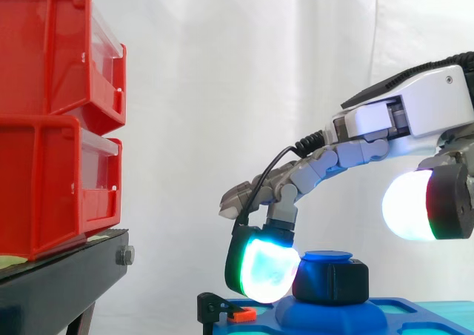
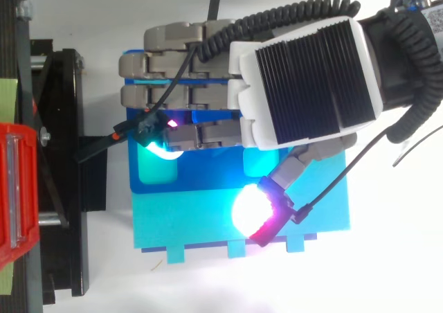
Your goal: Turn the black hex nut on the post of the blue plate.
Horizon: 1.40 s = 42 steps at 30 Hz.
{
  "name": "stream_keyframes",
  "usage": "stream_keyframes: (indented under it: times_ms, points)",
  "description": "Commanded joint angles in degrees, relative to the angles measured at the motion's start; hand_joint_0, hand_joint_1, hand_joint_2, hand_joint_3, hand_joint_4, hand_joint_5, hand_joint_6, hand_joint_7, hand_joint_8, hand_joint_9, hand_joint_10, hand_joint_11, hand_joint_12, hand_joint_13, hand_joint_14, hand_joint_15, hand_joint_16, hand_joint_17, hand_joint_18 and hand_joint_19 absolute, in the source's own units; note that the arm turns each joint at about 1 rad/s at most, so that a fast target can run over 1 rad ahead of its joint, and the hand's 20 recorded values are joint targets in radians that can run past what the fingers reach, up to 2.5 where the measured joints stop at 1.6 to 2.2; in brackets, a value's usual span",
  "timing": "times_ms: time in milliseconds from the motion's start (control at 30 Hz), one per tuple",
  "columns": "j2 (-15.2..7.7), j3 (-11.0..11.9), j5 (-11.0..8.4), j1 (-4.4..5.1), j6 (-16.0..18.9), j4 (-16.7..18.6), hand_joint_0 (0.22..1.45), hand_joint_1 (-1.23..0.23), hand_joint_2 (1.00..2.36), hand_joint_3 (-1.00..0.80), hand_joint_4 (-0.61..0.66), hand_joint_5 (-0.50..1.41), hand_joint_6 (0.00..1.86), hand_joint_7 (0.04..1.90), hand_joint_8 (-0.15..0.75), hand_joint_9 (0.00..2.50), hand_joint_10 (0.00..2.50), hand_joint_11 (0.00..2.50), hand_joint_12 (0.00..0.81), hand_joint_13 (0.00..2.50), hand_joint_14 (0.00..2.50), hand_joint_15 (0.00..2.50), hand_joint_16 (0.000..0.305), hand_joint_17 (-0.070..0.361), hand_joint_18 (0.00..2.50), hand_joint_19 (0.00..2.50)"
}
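The black hex nut (image 1: pixel 333 282) sits on the blue post (image 1: pixel 328 256), which rises from the blue plate (image 1: pixel 415 313) at the bottom of the side view. My hand (image 1: pixel 426 101) reaches in from the right, above the plate. One finger bends down, and its cyan-green pad (image 1: pixel 263 268) rests against the nut's left face. The thumb's white-and-red pad (image 1: pixel 415 205) hangs up and to the right, apart from the nut. The other fingers stretch out to the left. In the top view my hand (image 2: pixel 311 77) covers the nut and much of the blue plate (image 2: pixel 208 174).
Two stacked red bins (image 1: pixel 52 120) stand on a black stand (image 1: pixel 59 276) left of the plate, with a gap between them and my fingers. A small black-and-orange part (image 1: pixel 226 310) sits at the plate's left edge. A white curtain hangs behind.
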<state>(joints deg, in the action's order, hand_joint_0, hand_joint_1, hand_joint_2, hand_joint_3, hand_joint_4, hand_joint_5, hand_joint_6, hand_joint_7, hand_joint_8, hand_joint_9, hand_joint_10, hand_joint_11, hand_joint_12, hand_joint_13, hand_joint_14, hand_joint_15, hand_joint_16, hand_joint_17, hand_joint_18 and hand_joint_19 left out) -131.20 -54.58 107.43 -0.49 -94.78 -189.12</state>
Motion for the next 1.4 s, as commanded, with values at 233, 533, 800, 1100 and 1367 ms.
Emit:
stream_keyframes:
  times_ms: [233, 533, 800, 1100, 1367]
  points:
    - [0.0, 0.3, 0.23, -0.04, -0.4, -0.5, 0.39, -0.73, 1.0, -0.5, 0.15, -0.22, 0.5, 0.77, 0.219, 0.14, 0.0, 0.0, 0.372, 0.0, 0.0, 0.06, 0.058, 0.131, 0.0, 0.23]
    - [0.0, 0.3, 0.32, -0.47, -1.2, -0.1, 0.42, -0.86, 1.0, -0.5, 0.16, -0.21, 0.5, 0.82, 0.21, 0.18, 0.0, 0.0, 0.357, 0.02, 0.0, 0.07, 0.057, 0.128, 0.0, 0.21]
    - [-0.1, 0.2, -0.03, -0.47, -0.8, 2.0, 0.42, -0.82, 1.0, -0.5, 0.17, -0.21, 0.5, 0.83, 0.216, 0.19, 0.0, 0.0, 0.363, 0.03, 0.0, 0.07, 0.058, 0.13, 0.0, 0.19]
    - [-0.1, -0.9, -0.03, -0.47, -0.8, 4.3, 0.45, -0.82, 1.0, -0.5, 0.16, -0.21, 0.5, 0.84, 0.208, 0.19, 0.0, 0.0, 0.35, 0.02, 0.0, 0.06, 0.055, 0.124, 0.0, 0.19]
    - [-0.1, -2.9, 0.23, -0.56, -0.5, 7.2, 0.45, -0.83, 1.0, -0.5, 0.17, -0.21, 0.5, 0.88, 0.207, 0.19, 0.0, 0.01, 0.35, 0.02, 0.0, 0.07, 0.055, 0.123, 0.0, 0.2]
